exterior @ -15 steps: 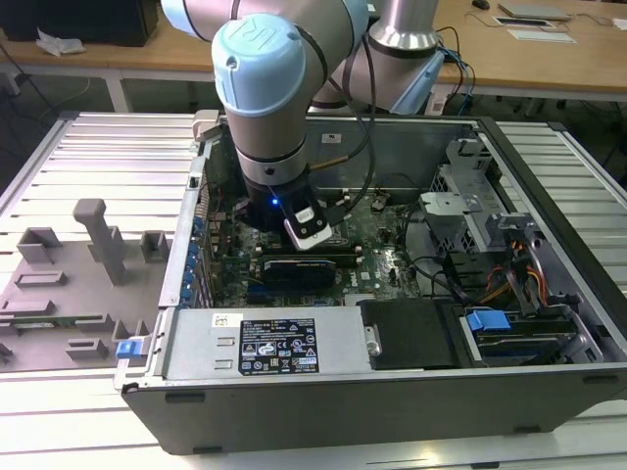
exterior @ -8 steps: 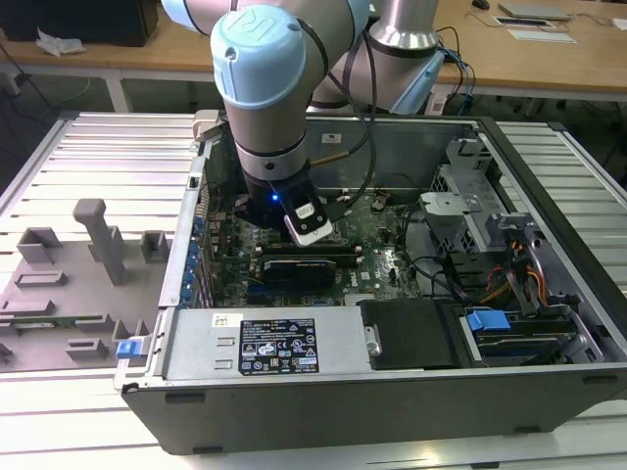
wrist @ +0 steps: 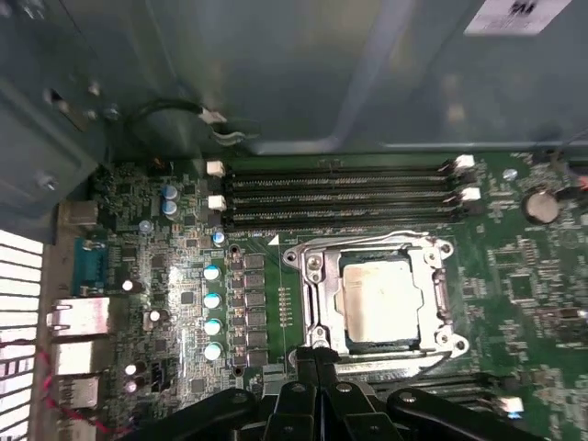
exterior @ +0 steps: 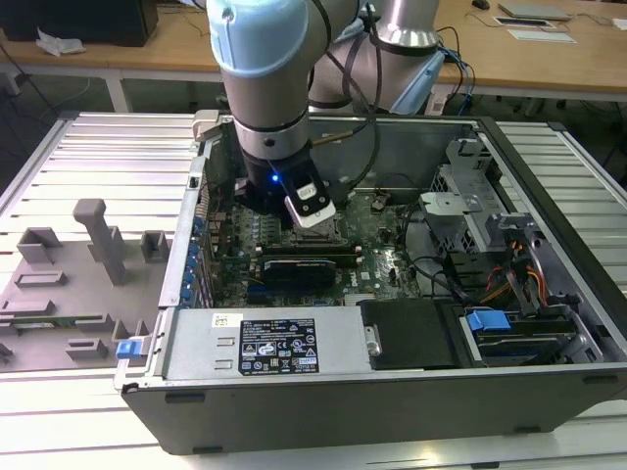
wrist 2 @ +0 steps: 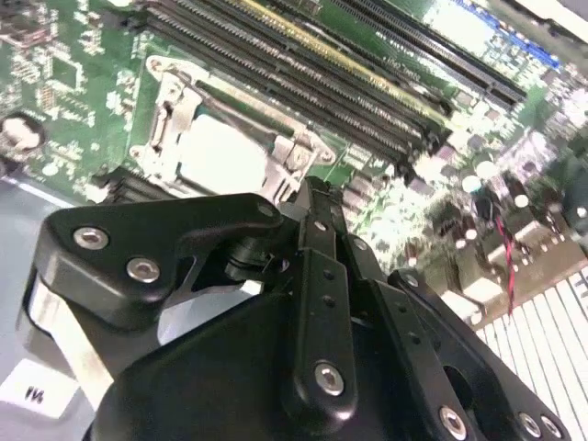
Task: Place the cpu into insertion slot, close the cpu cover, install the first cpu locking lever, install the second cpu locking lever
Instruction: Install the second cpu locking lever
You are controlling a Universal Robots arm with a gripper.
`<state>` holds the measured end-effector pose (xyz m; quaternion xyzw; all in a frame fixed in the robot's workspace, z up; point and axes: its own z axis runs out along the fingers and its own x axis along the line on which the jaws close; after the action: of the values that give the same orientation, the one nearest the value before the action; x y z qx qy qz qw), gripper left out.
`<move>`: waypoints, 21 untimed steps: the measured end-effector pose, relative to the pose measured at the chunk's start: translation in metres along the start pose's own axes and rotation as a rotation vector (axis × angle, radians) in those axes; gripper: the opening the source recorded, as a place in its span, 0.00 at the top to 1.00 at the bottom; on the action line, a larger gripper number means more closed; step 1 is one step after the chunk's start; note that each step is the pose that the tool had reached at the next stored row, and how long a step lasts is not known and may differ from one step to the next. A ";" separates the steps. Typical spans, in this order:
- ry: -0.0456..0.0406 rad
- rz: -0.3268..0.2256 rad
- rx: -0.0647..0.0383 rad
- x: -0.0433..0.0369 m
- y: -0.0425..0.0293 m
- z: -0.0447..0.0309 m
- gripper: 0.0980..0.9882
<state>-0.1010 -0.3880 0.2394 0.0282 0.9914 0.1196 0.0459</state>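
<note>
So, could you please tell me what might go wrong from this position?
1. The black gripper, fingers shut, sits right at the edge of the silvery metal cpu cover; a slip could scrape the green motherboard.
2. The silvery-beige square cpu lies seated under that frame; pressing unevenly might stress it.

A ribbed metal table (exterior: pixel 88 147) carries an open computer case (exterior: pixel 392 392). A grey fixture tray (exterior: pixel 69 294) with upright blocks lies on the table just beside the case, on the exterior view's left. Behind the table runs a long wooden bench (exterior: pixel 549 59) bearing papers (exterior: pixel 534 22). Even light falls throughout.
</note>
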 end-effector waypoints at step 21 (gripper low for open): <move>0.0798 0.018 0.048 -0.0323 -0.0007 -0.0015 0.99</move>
<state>-0.0690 -0.3911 0.2434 0.0336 0.9947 0.0973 0.0045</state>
